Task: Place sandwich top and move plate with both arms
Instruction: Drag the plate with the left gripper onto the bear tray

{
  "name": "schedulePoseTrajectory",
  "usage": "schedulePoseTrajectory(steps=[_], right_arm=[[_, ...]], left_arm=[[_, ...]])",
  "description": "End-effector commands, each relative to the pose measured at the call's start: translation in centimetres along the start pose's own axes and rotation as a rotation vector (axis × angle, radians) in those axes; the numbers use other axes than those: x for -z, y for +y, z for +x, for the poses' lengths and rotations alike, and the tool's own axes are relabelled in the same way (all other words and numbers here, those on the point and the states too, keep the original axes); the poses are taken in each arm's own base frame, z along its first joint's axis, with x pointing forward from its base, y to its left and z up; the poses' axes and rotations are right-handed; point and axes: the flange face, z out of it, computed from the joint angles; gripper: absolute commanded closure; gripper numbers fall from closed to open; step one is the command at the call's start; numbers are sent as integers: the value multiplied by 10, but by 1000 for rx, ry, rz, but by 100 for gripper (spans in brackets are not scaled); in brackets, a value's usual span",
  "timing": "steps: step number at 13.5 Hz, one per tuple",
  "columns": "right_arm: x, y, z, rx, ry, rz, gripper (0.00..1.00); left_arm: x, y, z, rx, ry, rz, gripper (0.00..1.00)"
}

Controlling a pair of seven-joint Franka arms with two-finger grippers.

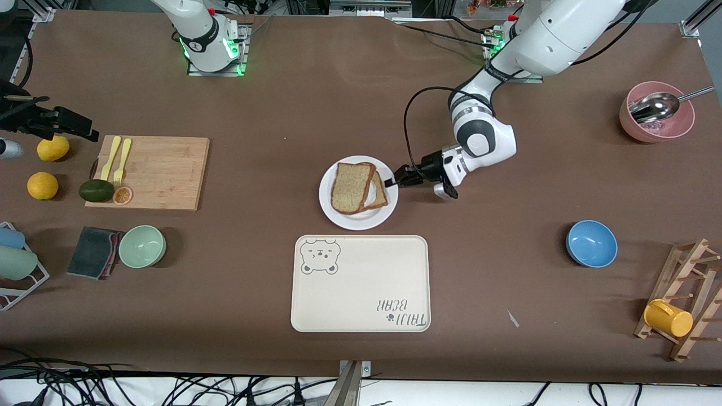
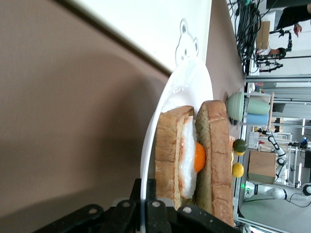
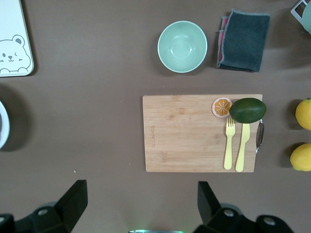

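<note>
While gripped by left end effector [image 1: 393, 181], plate [image 1: 334, 211] lies flat.

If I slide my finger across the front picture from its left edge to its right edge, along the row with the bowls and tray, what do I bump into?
Dark cloth → green bowl → bear tray → blue bowl → wooden rack with the yellow cup.

Left arm bent at the elbow, reaching low from its base, wrist level; left gripper [image 1: 393, 181] at the plate [image 1: 345, 221] rim, fingers closed on its edge. Right arm waiting, raised near its base; right gripper [image 3: 141, 206] pointing straight down, fingers [image 3: 73, 198] spread wide, holding nothing.
</note>
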Motion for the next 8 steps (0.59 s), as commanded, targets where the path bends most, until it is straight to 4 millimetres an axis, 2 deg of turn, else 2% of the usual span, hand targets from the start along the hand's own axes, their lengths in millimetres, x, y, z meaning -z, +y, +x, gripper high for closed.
schedulePoseTrajectory(steps=[1,4,8], right_arm=[[-1,3,-4,8,-3,20,0],[0,1,-4,11,-2,20,0],[0,2,-4,19,-2,20,0]], left_arm=[[8,15,30,2,25,-17,100],[12,18,65,6,54,-22,100],[8,21,123,61,79,-26,100]])
